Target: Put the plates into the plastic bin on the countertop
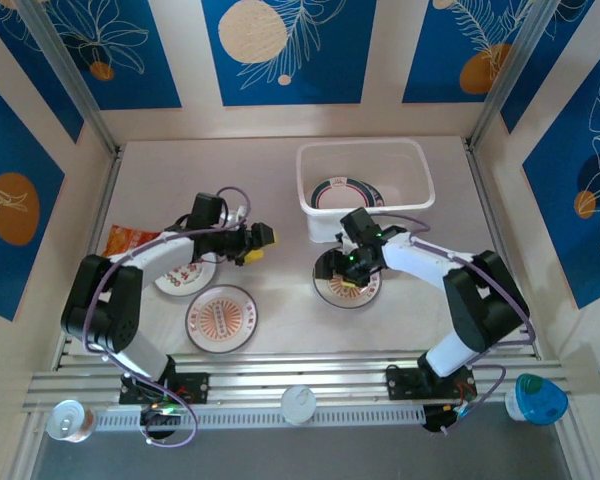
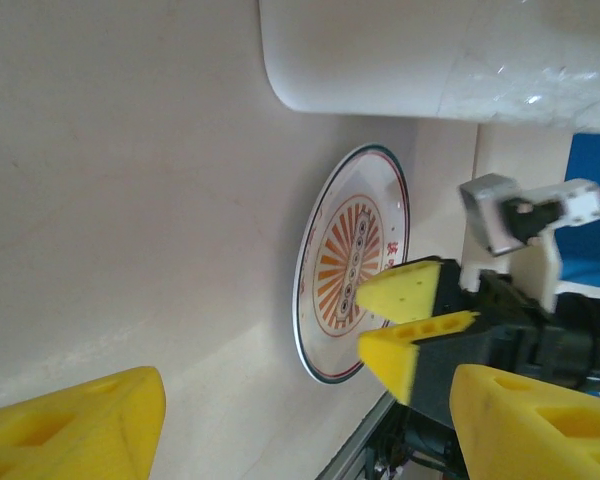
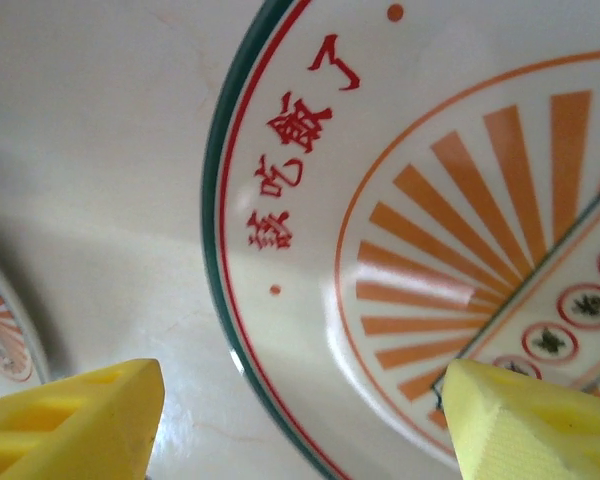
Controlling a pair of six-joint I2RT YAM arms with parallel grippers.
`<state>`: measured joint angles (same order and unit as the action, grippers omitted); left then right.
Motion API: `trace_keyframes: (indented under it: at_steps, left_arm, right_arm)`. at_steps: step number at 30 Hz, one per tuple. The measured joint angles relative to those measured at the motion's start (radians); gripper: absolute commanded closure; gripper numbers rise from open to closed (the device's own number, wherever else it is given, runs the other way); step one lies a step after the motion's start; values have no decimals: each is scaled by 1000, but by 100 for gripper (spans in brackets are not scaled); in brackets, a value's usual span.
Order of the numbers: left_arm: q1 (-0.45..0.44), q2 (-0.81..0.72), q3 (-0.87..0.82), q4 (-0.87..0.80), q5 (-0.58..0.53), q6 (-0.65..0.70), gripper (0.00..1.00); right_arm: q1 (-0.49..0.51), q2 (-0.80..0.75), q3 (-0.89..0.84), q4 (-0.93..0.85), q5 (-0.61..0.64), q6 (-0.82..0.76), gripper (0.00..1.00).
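Four plates show. One plate [image 1: 348, 193], with a dark green patterned rim, lies flat inside the bin [image 1: 420, 178]. The bin is a white translucent tub standing toward the back of the counter [image 1: 200, 170], right of centre. Three more plates lie on the counter. A second plate [image 1: 328, 291] lies just in front of the bin; it is white with a thin green and red rim, red characters and an orange sunburst centre. A third plate [image 1: 220, 318] with an orange-red centre lies near the front edge. A fourth plate [image 1: 185, 282] lies partly under the left arm, near an orange packet [image 1: 128, 240].

The right gripper [image 1: 349, 281] hangs low over the second plate, spread and empty. One finger [image 3: 70, 420] is outside the rim over bare counter and the other finger [image 3: 525, 420] is over the sunburst. I cannot tell whether it touches the plate. The left gripper [image 1: 263, 240] is spread too, holding nothing, above bare counter between the left-hand plates and the bin.

Open counter runs from the left arm to the back wall. A metal rail [image 1: 280, 380] borders the near edge.
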<state>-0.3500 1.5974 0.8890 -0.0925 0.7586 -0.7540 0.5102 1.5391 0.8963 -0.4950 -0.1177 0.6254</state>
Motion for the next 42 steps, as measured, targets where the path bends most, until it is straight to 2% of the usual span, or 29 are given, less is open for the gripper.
trace_keyframes:
  at_steps: [9,18,32,42]
  left_arm:
    - [-60,49,32,-1,-1,-23,26]
    - [-81,55,55,-4,-21,-27,27]
    - [-92,63,56,-5,-35,-27,27]
    - [-93,63,56,-5,-35,-27,27]
  right_arm:
    - [-163,-248,-56,-82,17,-72,25]
    - [-378,-333,-208,-146,24,-132,28]
    - [-413,-288,-226,-104,0,-145,31]
    - [-365,-176,-225,-63,3,-117,34]
